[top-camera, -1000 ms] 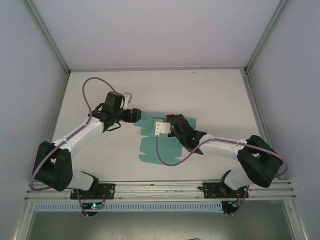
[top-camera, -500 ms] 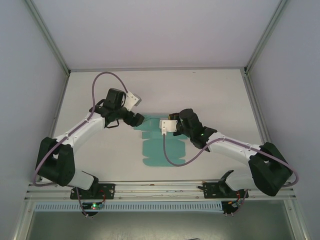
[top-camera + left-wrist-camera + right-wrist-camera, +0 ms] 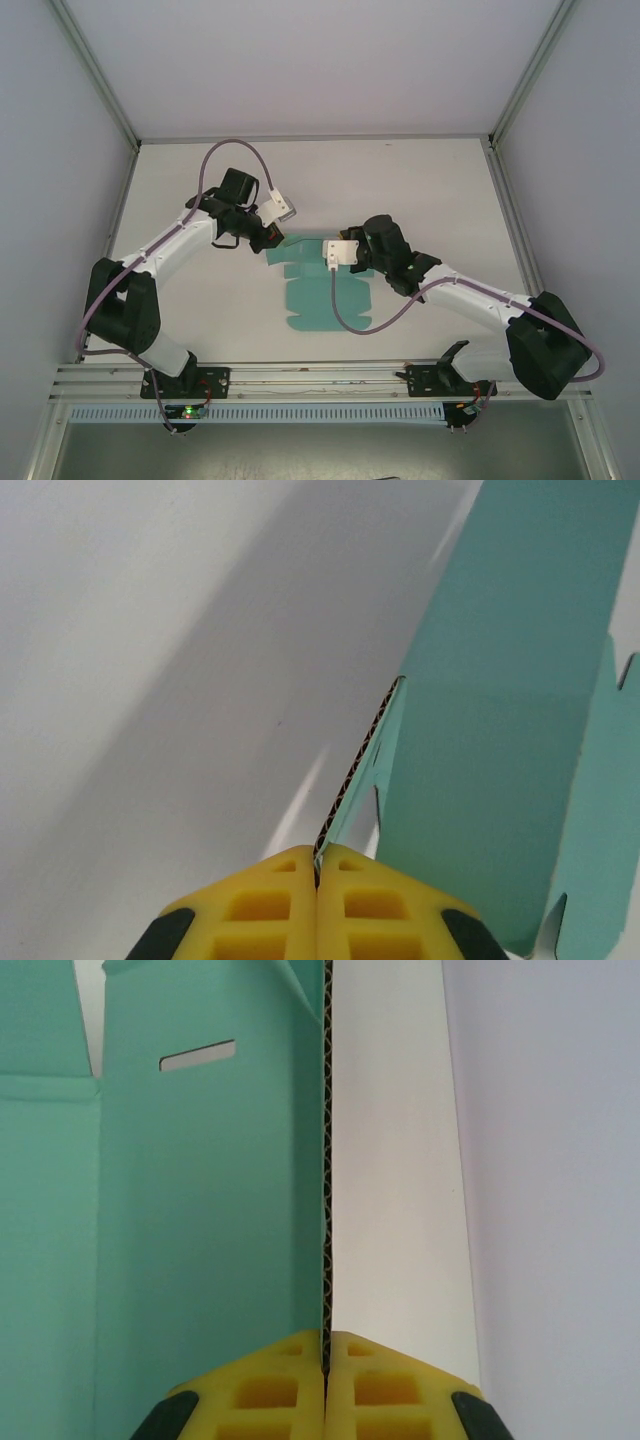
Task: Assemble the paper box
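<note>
Paper box (image 3: 318,300): die-cut sheet lying on desk (image 3: 430,190) between the arms. Left gripper (image 3: 317,858) and right gripper (image 3: 326,1338) are each clenched on the sheet's far side. Light, thin corrugated card, probably easy to crush; hold the edges near creases.

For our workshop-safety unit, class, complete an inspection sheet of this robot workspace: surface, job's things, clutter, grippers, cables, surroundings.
Surface: white table, flat.
Job's things: teal-green die-cut corrugated card sheet, not yet folded into a box, lying between the arms; one slot visible.
Clutter: nothing seen.
Grippers: left gripper shut on a flap's edge; right gripper shut on a panel's edge.
Cables: purple-grey left-arm cable loops above the wrist; purple-grey right-arm cable crosses over the sheet.
Surroundings: pale walls, aluminium frame posts.
</note>
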{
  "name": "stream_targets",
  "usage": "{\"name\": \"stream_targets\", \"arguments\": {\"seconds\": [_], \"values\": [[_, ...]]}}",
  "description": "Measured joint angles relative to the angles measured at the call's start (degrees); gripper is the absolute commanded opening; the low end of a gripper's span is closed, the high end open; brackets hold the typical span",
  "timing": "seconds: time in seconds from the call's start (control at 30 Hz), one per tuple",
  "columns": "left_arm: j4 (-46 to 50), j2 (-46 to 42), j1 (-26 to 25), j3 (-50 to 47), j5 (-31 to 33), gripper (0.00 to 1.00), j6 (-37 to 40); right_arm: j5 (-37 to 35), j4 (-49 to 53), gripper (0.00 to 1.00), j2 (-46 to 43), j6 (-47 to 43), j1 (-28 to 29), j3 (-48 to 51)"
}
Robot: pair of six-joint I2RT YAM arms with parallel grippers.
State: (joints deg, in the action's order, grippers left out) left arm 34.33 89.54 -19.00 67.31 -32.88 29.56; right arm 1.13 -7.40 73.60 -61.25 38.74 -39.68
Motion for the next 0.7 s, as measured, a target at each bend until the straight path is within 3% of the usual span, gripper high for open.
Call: {"name": "stream_targets", "arguments": {"seconds": [0.13,0.43,0.57,0.7], "values": [[-0.02,-0.04,-0.24,0.20,1.51,0.00,0.24,-0.81,3.26,0.31,-0.07,0.61,-0.11,-1.97],[-1.90,-4.42,-3.32,-1.73,8.00,0.00,3.23,-2.99,7.45,0.35,2.10,0.24,-4.50,-5.75],[-3.10,-4.74,-4.31,-1.95,9.66,0.00,3.72,-2.86,8.20,0.31,4.39,-0.20,-4.50,-6.75],[-4.28,-4.74,-4.68,-2.40,10.95,0.00,3.72,-2.34,8.44,0.04,5.40,-0.68,-4.20,-7.80]]}}
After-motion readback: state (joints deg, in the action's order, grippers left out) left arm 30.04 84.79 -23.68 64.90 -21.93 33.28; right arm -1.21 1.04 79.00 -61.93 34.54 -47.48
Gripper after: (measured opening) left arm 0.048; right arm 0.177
